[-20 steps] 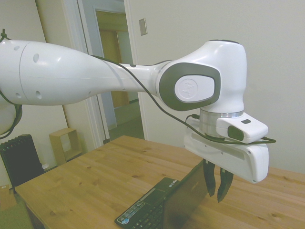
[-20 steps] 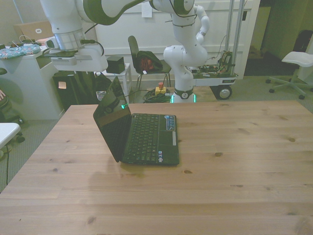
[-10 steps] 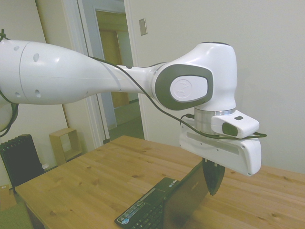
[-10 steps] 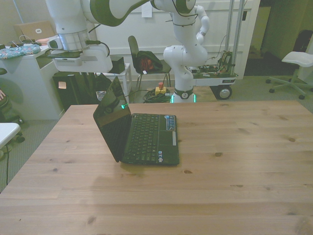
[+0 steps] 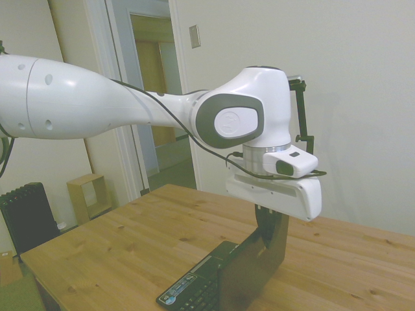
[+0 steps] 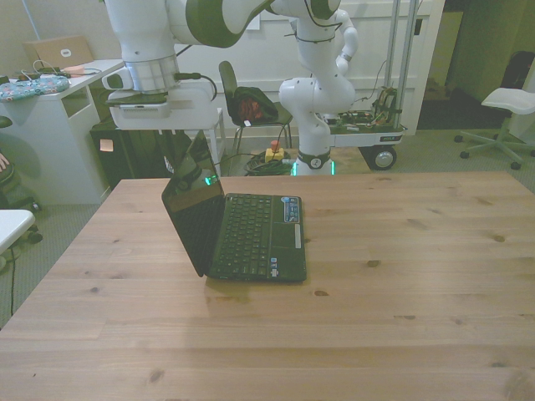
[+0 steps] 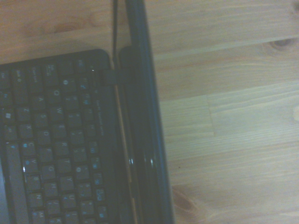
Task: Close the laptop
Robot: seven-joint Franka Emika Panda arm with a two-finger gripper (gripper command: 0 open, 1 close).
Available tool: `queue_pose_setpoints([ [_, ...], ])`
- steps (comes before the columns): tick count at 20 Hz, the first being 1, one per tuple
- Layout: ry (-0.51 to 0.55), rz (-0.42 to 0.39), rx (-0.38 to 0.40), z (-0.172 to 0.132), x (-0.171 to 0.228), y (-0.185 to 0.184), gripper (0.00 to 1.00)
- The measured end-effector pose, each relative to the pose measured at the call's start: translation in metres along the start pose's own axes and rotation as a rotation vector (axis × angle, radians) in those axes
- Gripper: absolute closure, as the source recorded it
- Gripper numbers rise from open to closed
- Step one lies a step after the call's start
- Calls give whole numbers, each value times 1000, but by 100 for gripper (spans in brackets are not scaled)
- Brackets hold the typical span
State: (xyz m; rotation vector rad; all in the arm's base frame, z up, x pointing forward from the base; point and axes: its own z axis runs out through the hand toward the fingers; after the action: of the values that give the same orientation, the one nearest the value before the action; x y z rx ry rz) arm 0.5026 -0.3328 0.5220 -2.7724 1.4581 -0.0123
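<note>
1 laptop [image 6: 238,230] stands open on the desk [image 6: 401,276], toward the front view's left, keyboard [image 7: 51,140] facing up and lid [image 5: 259,262] raised near upright. Small coloured stickers show at its front corner. Directly above the lid's top edge sits the gripper [image 5: 271,217], its fingers closed against the dark lid. Behind it, 1 white arm [image 5: 97,97] extends.

- Laptop [image 6: 238,224]: black, matte, open, screen raised steeply.
- Base flat on the wood, toward the front view's left.
- Small coloured stickers at palm-rest corners.
</note>
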Motion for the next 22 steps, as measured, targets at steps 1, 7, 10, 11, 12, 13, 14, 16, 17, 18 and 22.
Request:
queue_pose_setpoints([
  [1, 2, -4, 3, -3, -6, -4, 100],
  [7, 2, -42, 10, -6, -64, -46, 100],
  [10, -4, -55, 16, 3, -89, -64, 100],
  [11, -6, -55, 16, 8, -93, -67, 100],
  [12, -10, -55, 14, 16, -95, -68, 100],
  [13, -16, -55, 11, 24, -97, -68, 100],
  [14, -20, -54, 8, 33, -98, -67, 100],
  [16, -26, -51, 4, 52, -99, -66, 100],
  [17, -33, -48, 2, 63, -99, -65, 100],
  [18, -39, -45, 0, 73, -99, -65, 100],
  [22, -60, -39, -8, 108, -98, -68, 100],
])
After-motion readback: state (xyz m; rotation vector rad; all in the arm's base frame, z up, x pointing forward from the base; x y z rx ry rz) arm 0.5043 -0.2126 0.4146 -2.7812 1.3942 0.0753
